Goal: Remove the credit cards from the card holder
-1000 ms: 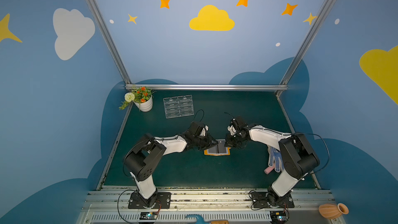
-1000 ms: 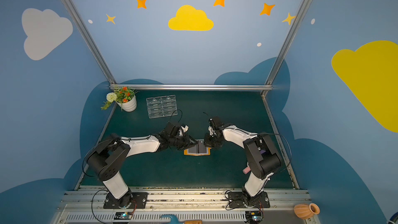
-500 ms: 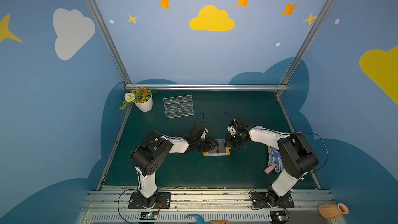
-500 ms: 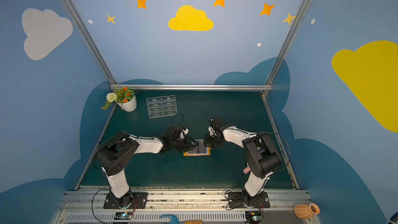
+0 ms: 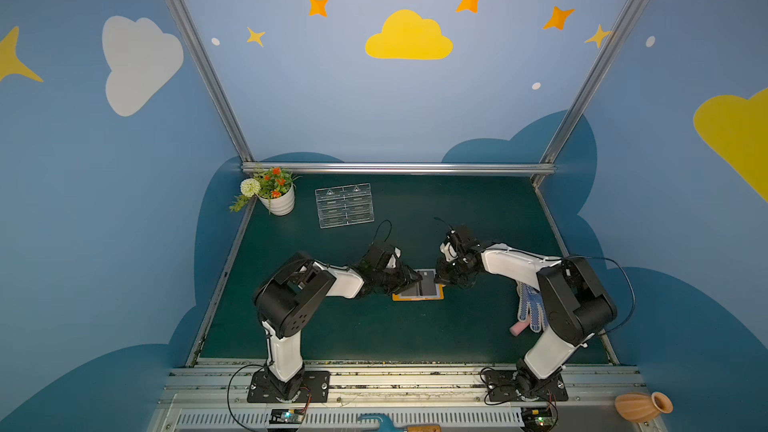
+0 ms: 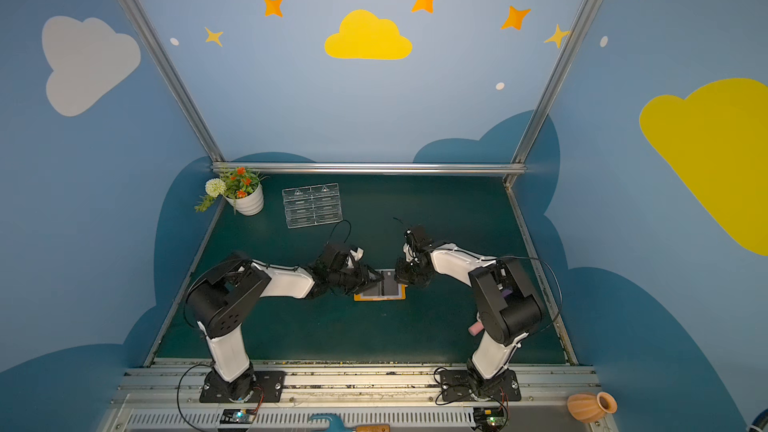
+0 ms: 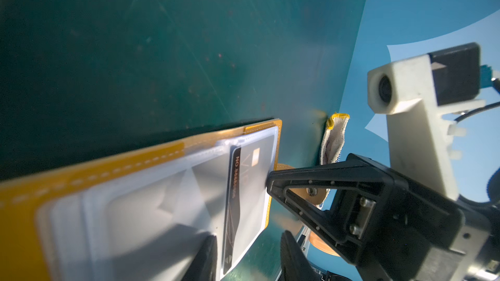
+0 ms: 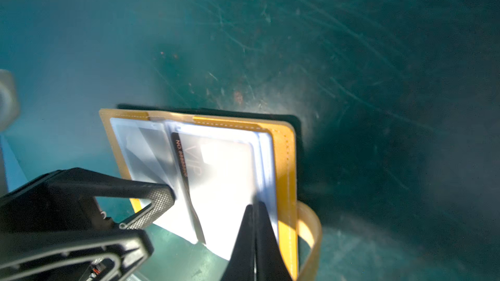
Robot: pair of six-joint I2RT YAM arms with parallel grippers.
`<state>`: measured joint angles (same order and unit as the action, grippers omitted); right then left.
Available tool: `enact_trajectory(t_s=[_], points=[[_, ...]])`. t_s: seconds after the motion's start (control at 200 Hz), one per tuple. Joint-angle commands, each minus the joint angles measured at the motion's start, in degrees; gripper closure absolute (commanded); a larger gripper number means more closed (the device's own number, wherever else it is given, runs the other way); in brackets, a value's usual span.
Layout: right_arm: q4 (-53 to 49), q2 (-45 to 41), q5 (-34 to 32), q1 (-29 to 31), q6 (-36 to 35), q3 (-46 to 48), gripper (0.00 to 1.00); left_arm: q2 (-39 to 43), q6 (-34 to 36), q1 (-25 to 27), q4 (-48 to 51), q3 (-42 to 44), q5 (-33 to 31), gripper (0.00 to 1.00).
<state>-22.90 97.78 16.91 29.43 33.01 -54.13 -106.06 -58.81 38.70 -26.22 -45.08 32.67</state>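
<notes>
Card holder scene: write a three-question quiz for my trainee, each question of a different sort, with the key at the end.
1. True or false: the right gripper is shut, with its tip down on the open card holder.
2. What stands at the far left corner of the green mat? A) a white flower pot B) a red toolbox C) a blue mug
3. Fill the gap: the dark credit card in the clear sleeve bears the word ___.
Key: 1 true; 2 A; 3 VIP.
</notes>
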Motion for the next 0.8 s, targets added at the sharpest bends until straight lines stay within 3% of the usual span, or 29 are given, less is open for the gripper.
enact_trajectory(t_s=[0.0, 0.796], points=[[-3.36, -1.43, -2.4, 0.03, -0.76, 1.17, 1.0, -1.5, 0.17, 0.15, 2.31, 1.4, -2.07, 0.62], [-0.84, 2.66, -1.04, 3.24, 0.51, 1.13, 1.0, -2.13, 0.49, 0.33, 1.19, 2.24, -2.37, 0.67]])
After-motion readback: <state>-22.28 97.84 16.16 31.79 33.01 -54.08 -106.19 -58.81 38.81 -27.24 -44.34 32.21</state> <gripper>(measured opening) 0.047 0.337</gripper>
